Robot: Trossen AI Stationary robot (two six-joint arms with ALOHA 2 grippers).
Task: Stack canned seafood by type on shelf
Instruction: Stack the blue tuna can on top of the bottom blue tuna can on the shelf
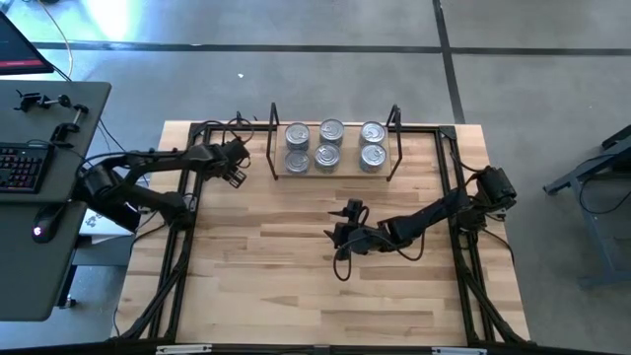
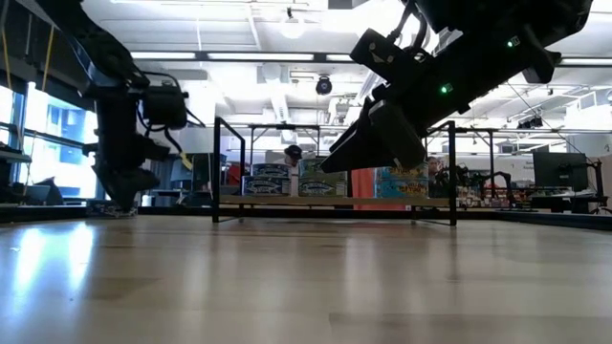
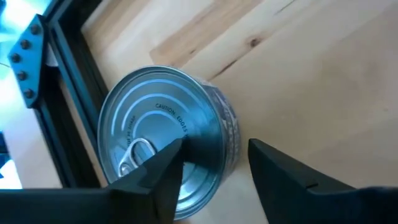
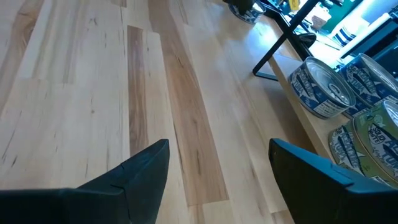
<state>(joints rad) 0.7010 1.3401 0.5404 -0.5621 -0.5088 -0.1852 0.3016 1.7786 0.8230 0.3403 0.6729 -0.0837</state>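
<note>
The shelf (image 1: 333,174) sits at the far side of the table (image 1: 296,296). Six tins (image 1: 329,132) stand on it in three pairs, one pair near each end and one in the middle.

One more tin (image 3: 168,146) is not on the shelf. It stands on the table just past the shelf's left end, close to the black frame (image 3: 74,93) at the table's edge. Its shiny lid with the pull ring faces up, so its round sides are free to pinch.

The left gripper (image 3: 214,165) is right over this tin. In the left wrist view one finger (image 3: 158,174) lies across the lid side and the other finger (image 3: 292,177) is out past the tin's wall. The tin is partly between them. The fingers are only near it and are not pinching it yet. The left arm reaches from the left side of the table toward the shelf's left end and is bent down low.

The right gripper (image 4: 217,174) is spread wide and holds nothing. It hangs over bare wood in front of the shelf's middle, well apart from the loose tin. The left arm is much nearer, so I think picking up this tin is its job.
</note>
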